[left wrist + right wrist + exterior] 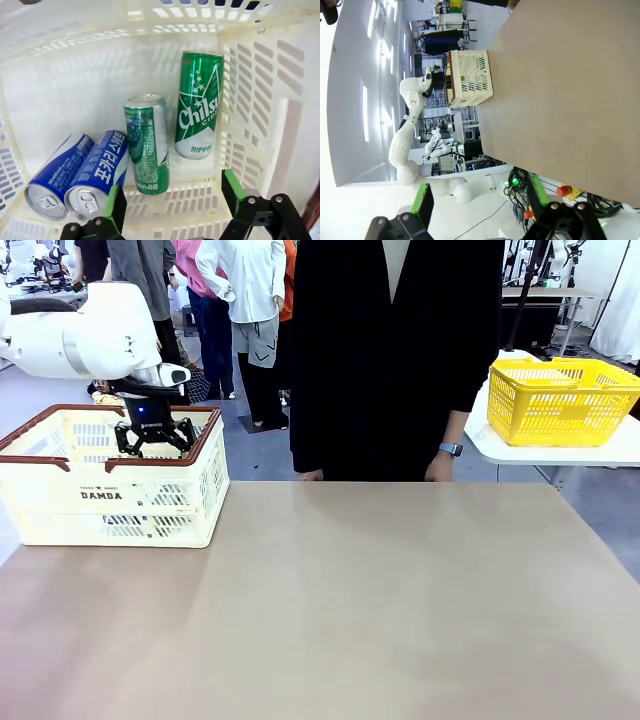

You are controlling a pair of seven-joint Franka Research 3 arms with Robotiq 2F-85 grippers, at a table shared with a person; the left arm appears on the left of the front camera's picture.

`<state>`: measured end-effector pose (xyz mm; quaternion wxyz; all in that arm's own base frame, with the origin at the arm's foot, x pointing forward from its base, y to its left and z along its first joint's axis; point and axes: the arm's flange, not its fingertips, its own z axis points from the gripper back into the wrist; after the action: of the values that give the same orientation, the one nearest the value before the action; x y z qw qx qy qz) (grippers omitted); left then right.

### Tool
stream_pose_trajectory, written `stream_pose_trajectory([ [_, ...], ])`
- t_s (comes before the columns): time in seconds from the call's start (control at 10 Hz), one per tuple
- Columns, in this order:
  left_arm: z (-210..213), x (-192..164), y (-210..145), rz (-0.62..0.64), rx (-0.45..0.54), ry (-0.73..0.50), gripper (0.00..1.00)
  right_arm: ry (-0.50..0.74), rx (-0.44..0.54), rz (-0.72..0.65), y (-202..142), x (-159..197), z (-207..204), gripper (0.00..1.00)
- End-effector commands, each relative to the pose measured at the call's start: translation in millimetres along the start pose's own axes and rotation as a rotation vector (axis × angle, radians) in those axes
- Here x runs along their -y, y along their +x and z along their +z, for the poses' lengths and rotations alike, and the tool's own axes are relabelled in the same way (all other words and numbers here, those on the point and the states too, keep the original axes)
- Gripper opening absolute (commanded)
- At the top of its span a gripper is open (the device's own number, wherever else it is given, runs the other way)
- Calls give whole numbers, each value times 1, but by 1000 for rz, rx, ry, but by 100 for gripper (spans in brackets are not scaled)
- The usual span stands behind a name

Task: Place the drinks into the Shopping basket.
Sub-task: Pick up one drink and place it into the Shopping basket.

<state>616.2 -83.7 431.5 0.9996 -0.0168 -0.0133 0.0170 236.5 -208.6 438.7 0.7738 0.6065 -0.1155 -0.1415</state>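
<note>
The cream-white Shopping basket (pixel 100 495) with a brown rim stands at the table's far left. My left gripper (pixel 153 435) hangs open just inside its top. In the left wrist view the basket's floor (pixel 75 90) holds the drinks lying on their sides: a green can with white lettering (pixel 197 112), a second green can (pixel 146 145), and two blue cans (pixel 97 175) (pixel 57 177) side by side. My left gripper (pixel 174 186) is open above them, holding nothing. My right gripper (pixel 480 192) is open and empty, off the table's near side, with the basket (pixel 470 80) far off.
A person in black (pixel 395 360) stands at the far edge, hands resting on the table (pixel 380 600). A yellow mesh basket (pixel 560 400) sits on a white side table at the back right.
</note>
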Motion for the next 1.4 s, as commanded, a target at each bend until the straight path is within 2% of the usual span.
stream_pose_trajectory([
  [0.0, 17, -6, -12, -11, 31, -56, 100, -3, -14, 17, -1, -1, 3, 100],
  [0.1, 43, -5, -20, 6, 78, -93, 100, -3, -14, 17, -1, -1, 3, 100],
  [0.2, 89, -3, -38, 11, 125, -170, 100, -3, -14, 17, -1, -1, 3, 100],
  [0.3, 133, -4, -63, 13, 128, -251, 100, -3, -14, 17, -1, -1, 3, 100],
  [0.4, 169, -3, -99, -67, 88, -401, 100, -3, -14, 17, -1, -1, 3, 100],
  [0.5, 187, -7, -140, -189, 35, -550, 100, -3, -14, 17, -1, -1, 3, 100],
  [0.6, 184, -23, -185, -358, 11, -752, 100, -3, -14, 17, -1, -1, 3, 100],
  [0.7, 168, -43, -215, -447, -16, -958, 100, -3, -14, 17, -1, -1, 3, 100],
  [0.8, 145, -87, -249, -440, 7, -1180, 100, -3, -14, 17, -1, -1, 3, 100],
  [1.0, 115, -166, -297, -391, 171, -1485, 100, -3, -14, 17, -1, -1, 3, 100],
  [1.2, 83, -221, -333, -287, 396, -1728, 100, -3, -14, 17, -1, -1, 3, 100],
  [1.3, 70, -226, -326, -220, 363, -1749, 100, -3, -14, 17, -1, -1, 3, 100],
])
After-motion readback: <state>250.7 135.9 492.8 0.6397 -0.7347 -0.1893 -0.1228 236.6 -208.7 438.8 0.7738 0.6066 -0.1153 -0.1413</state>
